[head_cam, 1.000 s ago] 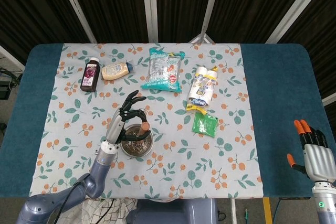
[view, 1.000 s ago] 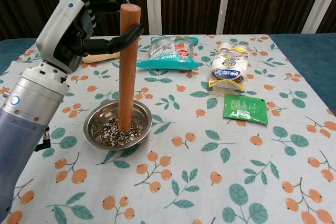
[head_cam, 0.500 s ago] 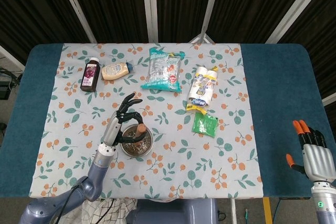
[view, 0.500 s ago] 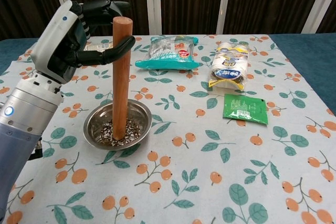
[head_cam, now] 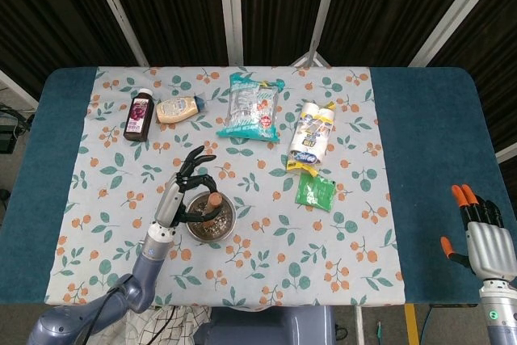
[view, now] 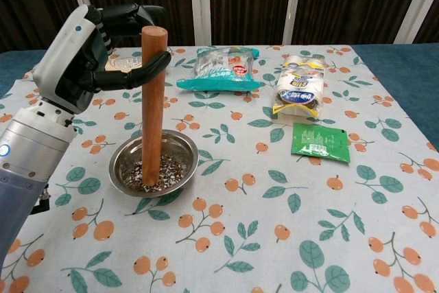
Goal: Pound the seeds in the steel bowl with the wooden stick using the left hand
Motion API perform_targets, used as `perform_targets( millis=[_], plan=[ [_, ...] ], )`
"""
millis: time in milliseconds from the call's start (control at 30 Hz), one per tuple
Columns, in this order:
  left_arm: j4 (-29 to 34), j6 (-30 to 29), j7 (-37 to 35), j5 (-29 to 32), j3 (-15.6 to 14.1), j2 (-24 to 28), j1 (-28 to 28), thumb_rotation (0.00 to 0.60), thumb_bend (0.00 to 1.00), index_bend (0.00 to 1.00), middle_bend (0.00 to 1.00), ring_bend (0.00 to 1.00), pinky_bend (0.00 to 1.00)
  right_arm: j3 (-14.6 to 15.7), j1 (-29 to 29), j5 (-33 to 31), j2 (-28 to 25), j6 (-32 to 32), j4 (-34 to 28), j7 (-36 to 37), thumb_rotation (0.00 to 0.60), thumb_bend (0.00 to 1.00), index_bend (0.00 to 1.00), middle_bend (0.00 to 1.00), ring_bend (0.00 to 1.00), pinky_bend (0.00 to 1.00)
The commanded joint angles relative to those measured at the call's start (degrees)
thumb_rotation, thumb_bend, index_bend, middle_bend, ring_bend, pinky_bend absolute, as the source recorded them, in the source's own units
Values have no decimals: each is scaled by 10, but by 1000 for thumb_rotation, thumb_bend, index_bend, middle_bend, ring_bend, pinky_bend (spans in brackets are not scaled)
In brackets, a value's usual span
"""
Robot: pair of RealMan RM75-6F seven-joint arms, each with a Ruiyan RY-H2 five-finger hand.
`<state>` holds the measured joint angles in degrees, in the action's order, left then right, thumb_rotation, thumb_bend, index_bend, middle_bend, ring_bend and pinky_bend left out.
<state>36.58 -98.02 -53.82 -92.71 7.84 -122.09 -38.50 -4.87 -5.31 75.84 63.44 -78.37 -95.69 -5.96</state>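
A steel bowl [view: 182, 151] [head_cam: 229, 225] holding dark and pale seeds [view: 167, 170] sits on the floral cloth at the front left. A wooden stick [view: 152, 104] [head_cam: 213, 201] stands upright in it, its lower end in the seeds near the bowl's middle. My left hand [view: 92, 51] [head_cam: 182, 191] holds the stick near its top, thumb hooked around it and the other fingers curled above. My right hand [head_cam: 483, 241] hangs off the table's right front edge with fingers apart, holding nothing.
Behind the bowl lie a teal snack bag [view: 218, 68], a white and yellow pack [view: 297, 92] and a green sachet [view: 319, 142]. A dark bottle [head_cam: 140, 115] and a beige squeeze bottle [head_cam: 178, 108] lie at the back left.
My left hand has shifted leftwards with the stick. The stick's lower end moved a little to the left, still near the bowl's middle.
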Motion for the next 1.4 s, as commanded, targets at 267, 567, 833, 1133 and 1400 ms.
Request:
perform_targets(
  millis=[267, 567, 833, 1133, 1400],
  plan=[
    [38, -23, 19, -11, 16, 15, -18, 600, 647, 617, 661, 178, 63, 0, 0, 3, 0, -3, 1, 1, 600, 370, 0, 0, 0, 0],
    [122, -45, 88, -30, 35, 69, -36, 600, 646, 605, 645, 178, 63, -1, 3, 7, -2, -9, 2, 7, 600, 369, 0, 0, 0, 0],
    [216, -28, 200, -47, 40, 165, -40, 600, 646, 600, 641, 179, 63, 5, 5, 16, -2, -13, 1, 4, 600, 370, 0, 0, 0, 0],
    [332, 36, 354, -26, 22, 310, -4, 600, 645, 620, 670, 203, 63, 3, 10, 16, -3, -21, -1, 7, 600, 370, 0, 0, 0, 0],
    [352, 88, 410, 13, -10, 374, 38, 600, 645, 634, 685, 216, 63, 5, 12, 21, -6, -24, -3, 10, 600, 370, 0, 0, 0, 0]
  ],
)
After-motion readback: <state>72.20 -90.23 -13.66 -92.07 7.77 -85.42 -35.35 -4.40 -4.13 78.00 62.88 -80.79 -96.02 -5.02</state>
